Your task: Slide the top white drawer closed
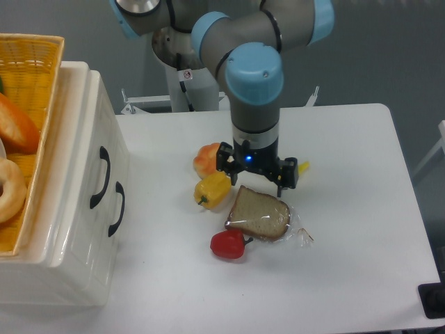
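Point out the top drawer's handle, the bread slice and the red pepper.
top white drawer's handle (101,177), fixed camera, middle of the curved black grip.
bread slice (259,214), fixed camera, centre of the crumb face.
red pepper (227,244), fixed camera, middle of its body.

A white table (348,229) carries everything. At its left edge stands a cream drawer unit (69,229). Near the middle lie a yellow pepper (212,190), an orange-brown bread bun just beyond it, a wrapped bread slice (260,215) and a red pepper (229,244) nearest.
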Motion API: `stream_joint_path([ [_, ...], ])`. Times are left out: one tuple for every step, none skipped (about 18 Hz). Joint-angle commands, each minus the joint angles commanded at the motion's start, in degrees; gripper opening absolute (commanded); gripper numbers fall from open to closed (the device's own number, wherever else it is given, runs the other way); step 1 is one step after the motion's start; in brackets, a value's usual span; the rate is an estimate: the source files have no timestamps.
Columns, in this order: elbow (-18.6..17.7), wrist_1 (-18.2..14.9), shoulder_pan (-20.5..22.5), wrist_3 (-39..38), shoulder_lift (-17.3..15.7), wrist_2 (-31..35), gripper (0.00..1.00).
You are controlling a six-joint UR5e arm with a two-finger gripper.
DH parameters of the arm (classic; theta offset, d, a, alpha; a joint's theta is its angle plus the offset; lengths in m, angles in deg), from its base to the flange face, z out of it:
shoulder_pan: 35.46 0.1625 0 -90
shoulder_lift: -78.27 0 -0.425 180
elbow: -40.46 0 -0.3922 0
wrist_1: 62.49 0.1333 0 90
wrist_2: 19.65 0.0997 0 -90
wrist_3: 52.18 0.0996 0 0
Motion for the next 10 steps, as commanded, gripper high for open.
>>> stream_joint_path([
  [-0.1,-1.2,-0.4,0.0,-0.5,0.0,1.0],
  [-0.2,-2.3,-0.5,0.0,-0.7,-0.1,1.0],
  [-0.3,-2.8,-0.5,0.0,-0.8,-0.1,1.0],
  [-0.3,-2.9,-0.4,0.2,-0.8,-0.3,1.0],
  [-0.3,-2.9,-0.4,0.2,-0.8,-0.4,1.0],
  [-0.3,-2.9,-0.5,0.0,-0.8,-0.4,1.0],
  [-0.3,-2.9,-0.6,0.2,-1.0,-0.4,1.0],
  [-0.3,-2.8,-0.6,0.2,-1.1,-0.5,1.0],
  [-0.3,-2.7,-0.6,0.2,-1.1,-0.6,1.0],
  [-0.3,-2.7,-0.6,0.3,-1.1,-0.7,1.0],
])
